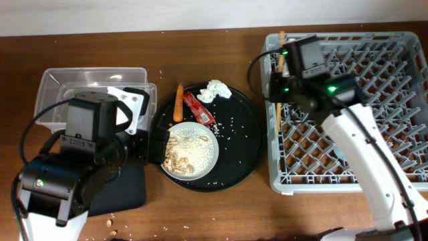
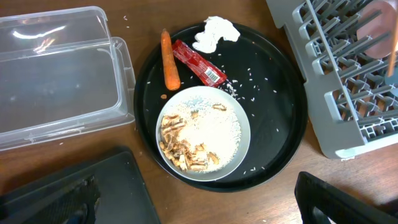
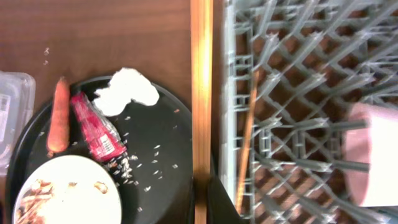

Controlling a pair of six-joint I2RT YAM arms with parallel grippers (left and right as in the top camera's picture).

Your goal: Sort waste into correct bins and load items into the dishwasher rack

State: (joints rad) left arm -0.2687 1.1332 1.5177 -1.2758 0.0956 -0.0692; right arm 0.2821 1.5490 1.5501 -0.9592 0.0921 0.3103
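Waste sits on round black tray (image 2: 283,106) mid-table. Orange carrot (image 2: 169,59) lies at its far-left part, w/ red snack wrapper (image 2: 199,62) just right of it on a diagonal. Crumpled white tissue (image 2: 214,32) is at the far rim. Loose rice grains (image 2: 252,93) are scattered right of the wrapper.

Pale bowl (image 2: 239,134) on the tray's near-left part holds beige food scraps (image 2: 183,149) along its left side, rice over the rest. Clear plastic tub (image 2: 56,81) stands left of the round tray. Shallow black tray (image 1: 127,191) sits nearer, mostly under the L arm. L gripper (image 1: 159,146) is at the round tray's left edge beside the bowl, fingers spread wide w/ nothing btwn them.

Grey dishwasher rack (image 1: 401,47) is on the right. R gripper (image 1: 279,77) is over its far-left corner and looks closed on a wooden chopstick (image 3: 200,93) running along the rack's left wall; its fingers barely show in the wrist view. 2nd chopstick (image 3: 247,143) lies among the pegs just right of that wall.
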